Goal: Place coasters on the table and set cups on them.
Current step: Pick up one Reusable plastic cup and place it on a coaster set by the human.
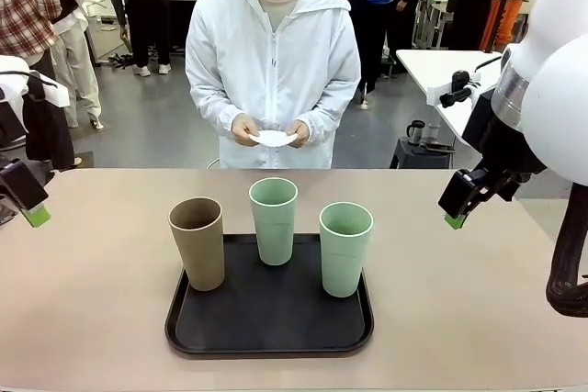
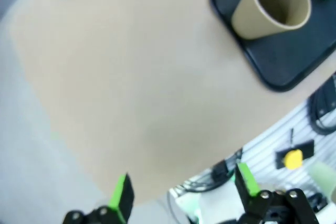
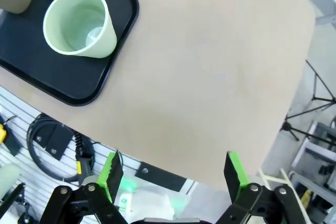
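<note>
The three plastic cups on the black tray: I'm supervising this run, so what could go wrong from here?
1. The tan-brown plastic tumbler, the far pale green tumbler and the near pale green tumbler stand close together on the black rectangular tray; an arm reaching for one could tip a neighbour.
2. The white lacy paper doilies are in the person's hands, none on the beige table; a cup moved now would likely land coasterless.
</note>
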`<state>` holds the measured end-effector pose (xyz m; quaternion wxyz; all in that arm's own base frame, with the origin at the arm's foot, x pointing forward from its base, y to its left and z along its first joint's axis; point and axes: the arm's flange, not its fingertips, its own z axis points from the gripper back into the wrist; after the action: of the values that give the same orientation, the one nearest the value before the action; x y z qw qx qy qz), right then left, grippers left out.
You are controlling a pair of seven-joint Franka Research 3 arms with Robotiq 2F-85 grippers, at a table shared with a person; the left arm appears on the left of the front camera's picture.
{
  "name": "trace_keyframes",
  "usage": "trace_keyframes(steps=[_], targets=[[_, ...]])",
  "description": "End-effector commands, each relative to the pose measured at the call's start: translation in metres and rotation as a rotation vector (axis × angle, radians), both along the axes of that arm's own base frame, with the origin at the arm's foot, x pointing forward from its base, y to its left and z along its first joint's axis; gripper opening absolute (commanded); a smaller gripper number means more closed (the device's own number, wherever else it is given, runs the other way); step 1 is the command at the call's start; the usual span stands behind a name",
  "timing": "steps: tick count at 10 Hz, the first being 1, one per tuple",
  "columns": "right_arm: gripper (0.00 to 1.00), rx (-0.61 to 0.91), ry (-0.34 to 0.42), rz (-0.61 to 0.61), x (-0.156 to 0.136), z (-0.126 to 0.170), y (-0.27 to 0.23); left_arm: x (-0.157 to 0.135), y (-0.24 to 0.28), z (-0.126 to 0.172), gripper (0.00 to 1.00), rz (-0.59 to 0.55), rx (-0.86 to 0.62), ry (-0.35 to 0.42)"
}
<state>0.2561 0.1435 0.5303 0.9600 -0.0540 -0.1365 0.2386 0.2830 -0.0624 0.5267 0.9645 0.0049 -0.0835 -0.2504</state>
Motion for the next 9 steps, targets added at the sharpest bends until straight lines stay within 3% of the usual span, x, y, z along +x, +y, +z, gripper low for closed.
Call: trace_keyframes(steps=[1, 3, 4, 7, 8, 9], targets=[[1.0, 0.024, 0.043, -0.007, 0.014, -0.012, -0.006, 0.011, -0.004, -0.013, 1.0, -0.012, -0.003, 0.031], [1.0, 0.006, 0.013, -0.005, 0.004, -0.003, -0.003, 0.003, -0.001, -0.004, 1.0, -0.003, 0.001, 0.01], [1.0, 0.239, 0.064, -0.015, 0.009, -0.004, -0.025, 0.007, 0.021, 0.007, 1.0, 0.005, -0.188, 0.044], [1.0, 0.968, 0.185, -0.065, 0.011, -0.014, -0.131, 0.021, 0.096, 0.031, 1.0, -0.139, -0.759, 0.14], [1.0, 1.125, 0.209, -0.116, 0.014, -0.03, -0.162, 0.031, 0.122, 0.03, 1.0, -0.097, -0.913, 0.161], [1.0, 1.191, 0.217, -0.138, 0.01, -0.041, -0.187, 0.041, 0.13, 0.023, 1.0, -0.048, -1.024, 0.183]])
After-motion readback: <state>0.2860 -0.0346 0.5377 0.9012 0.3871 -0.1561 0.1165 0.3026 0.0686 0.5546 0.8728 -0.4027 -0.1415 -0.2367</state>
